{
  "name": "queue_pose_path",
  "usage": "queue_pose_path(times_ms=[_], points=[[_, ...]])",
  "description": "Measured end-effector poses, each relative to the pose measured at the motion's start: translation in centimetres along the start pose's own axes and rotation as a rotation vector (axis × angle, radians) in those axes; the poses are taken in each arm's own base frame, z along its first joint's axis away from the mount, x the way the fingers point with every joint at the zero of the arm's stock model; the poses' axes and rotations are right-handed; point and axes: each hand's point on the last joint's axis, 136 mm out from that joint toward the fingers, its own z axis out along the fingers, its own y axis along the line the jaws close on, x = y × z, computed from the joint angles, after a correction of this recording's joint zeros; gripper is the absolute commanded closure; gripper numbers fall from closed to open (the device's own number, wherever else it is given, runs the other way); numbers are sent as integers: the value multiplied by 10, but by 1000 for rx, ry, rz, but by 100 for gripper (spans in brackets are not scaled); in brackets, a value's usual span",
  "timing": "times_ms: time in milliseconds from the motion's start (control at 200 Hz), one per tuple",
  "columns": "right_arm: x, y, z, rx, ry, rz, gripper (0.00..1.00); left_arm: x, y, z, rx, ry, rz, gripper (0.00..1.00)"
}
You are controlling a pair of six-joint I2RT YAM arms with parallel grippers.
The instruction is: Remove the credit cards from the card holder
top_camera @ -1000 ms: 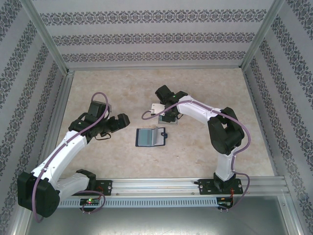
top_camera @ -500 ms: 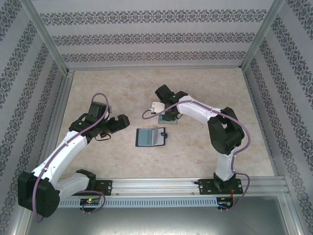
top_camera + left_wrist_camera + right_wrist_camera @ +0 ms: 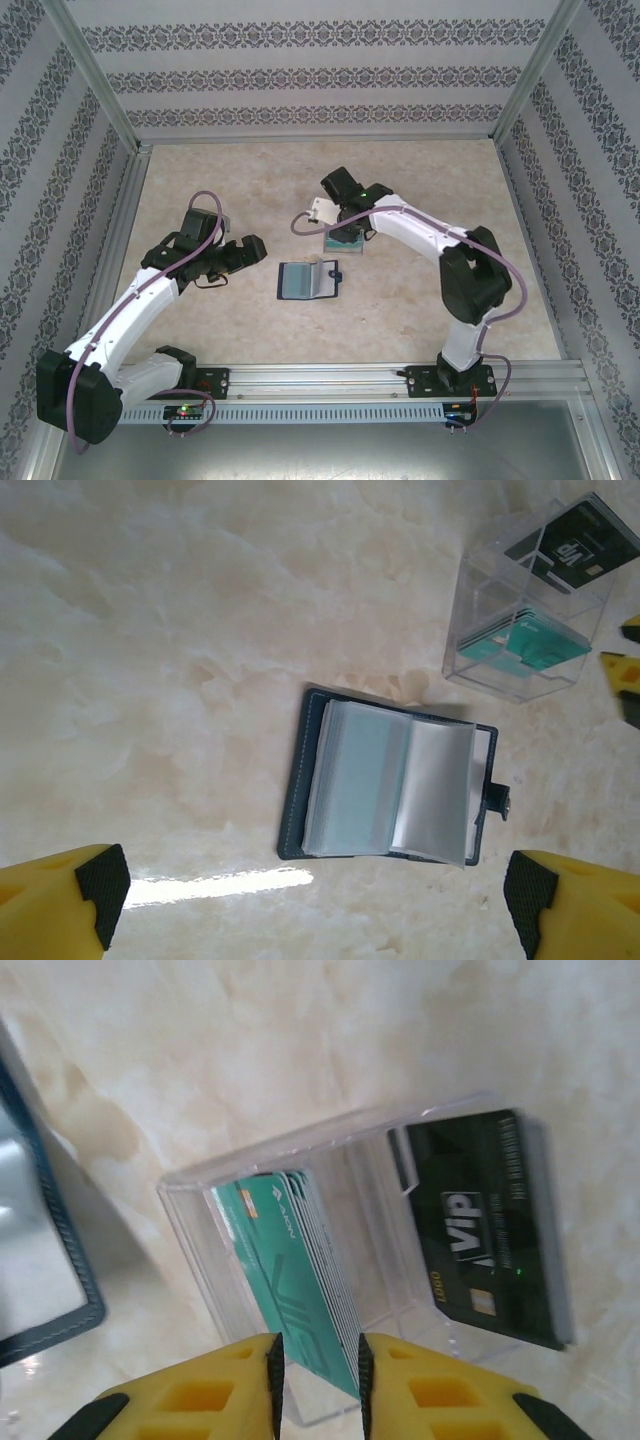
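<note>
Your left tool (image 3: pixel 315 885) gapes wide to the left of the holder (image 3: pixel 390 780) on the beige surface (image 3: pixel 150 630). Your right tool (image 3: pixel 315 1380) sits narrow at the teal cards (image 3: pixel 300 1290) in a clear box (image 3: pixel 300 1150); I can't tell if it grips them.

1. The left edge of the right wrist view cuts off the card holder (image 3: pixel 40 1260); you see one corner.
2. The right gripper (image 3: pixel 315 1350) hides the lower end of the teal credit cards (image 3: pixel 290 1260); you cannot count them.
3. In the top view, the clear box (image 3: pixel 340 244) contents are too small to read.
</note>
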Motion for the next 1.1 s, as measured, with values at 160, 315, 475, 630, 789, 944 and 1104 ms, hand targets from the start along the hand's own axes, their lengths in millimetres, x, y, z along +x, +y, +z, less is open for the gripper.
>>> queue_pose_path(times_ms=[160, 315, 475, 630, 789, 944, 1104], points=[[-17, 6, -41, -25, -145, 226, 73, 2, -8, 8, 48, 31, -14, 17], [-30, 27, -49, -126, -183, 477, 75, 6, -10, 20, 70, 71, -33, 30], [-43, 68, -43, -237, -154, 650, 75, 9, -10, 32, 81, 109, -54, 40], [-53, 108, -27, -327, -84, 768, 76, 11, -8, 47, 86, 147, -73, 41], [-48, 134, 0, -363, 20, 851, 76, 15, -4, 56, 83, 174, -85, 41], [-30, 146, 17, -358, 105, 913, 76, 15, -5, 62, 94, 184, -85, 41], [0, 150, 29, -322, 186, 965, 77, 16, -9, 65, 109, 194, -82, 41]])
